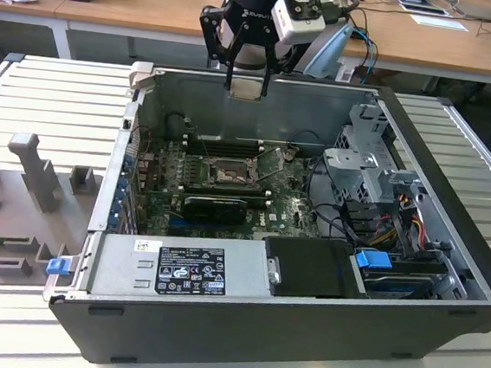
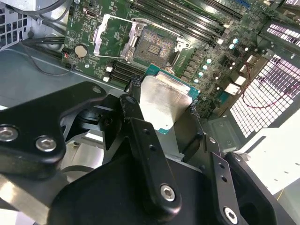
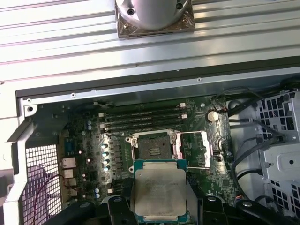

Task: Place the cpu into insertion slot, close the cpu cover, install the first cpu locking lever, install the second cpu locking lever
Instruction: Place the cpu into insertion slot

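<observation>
At the exterior view's left, a grey moulded fixture tray (image 1: 21, 182) lies on the slatted metal table (image 1: 55, 87), just beside the open computer case (image 1: 284, 327). Inside the case, along its near wall, sits the silver power supply (image 1: 176, 269), and behind it the green motherboard (image 1: 287, 207) lies flat. In the middle of the board is the insertion slot (image 1: 227, 173) (image 2: 154, 47) (image 3: 153, 146), its contact field bare, with the long black memory slots (image 1: 223, 147) (image 3: 140, 119) just behind it. The cpu cover (image 1: 272, 161) (image 2: 108, 37) (image 3: 194, 147) is swung open and lies beside the slot, towards the exterior view's right. Above the case's far wall hangs the gripper (image 1: 245, 93) (image 2: 164, 101) (image 3: 159, 197). Both wrist views show its black fingers (image 2: 140, 136) clamped on opposite edges of the cpu (image 2: 165, 96) (image 3: 158, 187). The chip is held in the air with its silvery top towards the cameras, well apart from the slot. Further to the exterior view's right stands the perforated metal drive cage (image 1: 365, 165), with bundled cables (image 1: 398, 220) and a blue tab (image 1: 373, 259) near it.
</observation>
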